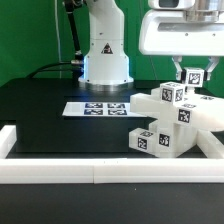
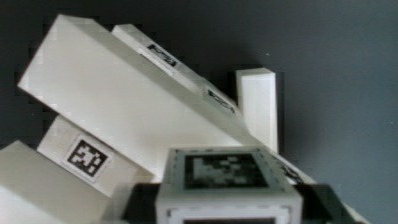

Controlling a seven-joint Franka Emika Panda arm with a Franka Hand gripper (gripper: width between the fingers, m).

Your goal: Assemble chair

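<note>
Exterior view, hand (image 1: 191,73) pinching a tagged part atop the chair (image 1: 172,122), chair stack directly beneath.

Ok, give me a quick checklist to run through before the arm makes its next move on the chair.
1. Gripper closed on a tagged small part: ok, the wrist view shows it between the fingers.
2. Held part seated on the chair assembly: cannot tell; contact is hidden.
3. Assembly resting inside the border rail: ok.
4. Marker board free of parts: ok.
5. Loose parts left elsewhere on the table: none visible, ok.
</note>
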